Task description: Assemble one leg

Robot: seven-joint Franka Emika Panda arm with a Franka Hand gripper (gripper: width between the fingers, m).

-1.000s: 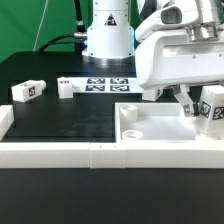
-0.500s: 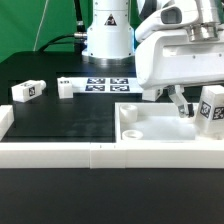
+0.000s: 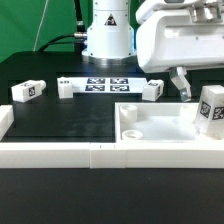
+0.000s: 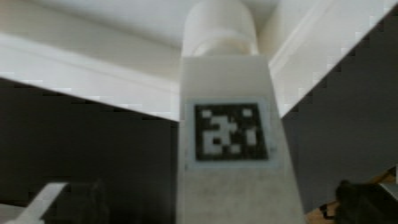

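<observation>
While spread wide and empty, tool (image 4: 205, 198) around the upper part of the upright leg (image 3: 210, 108).

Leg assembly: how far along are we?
Done: one leg stands in the tabletop's corner on the exterior view's right. In hand: nothing; the pincer is open, its fingers still either side of it. Left: can't tell if it is fully seated; three other legs lie on the table.

leg (image 3: 210, 108): stubby white block, black-and-white square tag on its face. Stands upright in the white rimmed tray (image 3: 150, 135), at the exterior view's right end. Wrist view shows the tag head-on. Lying flat on the black tabletop (image 3: 60, 125), well apart from it: far-left leg (image 3: 27, 91), second leg (image 3: 67, 87), third leg (image 3: 152, 90).
</observation>
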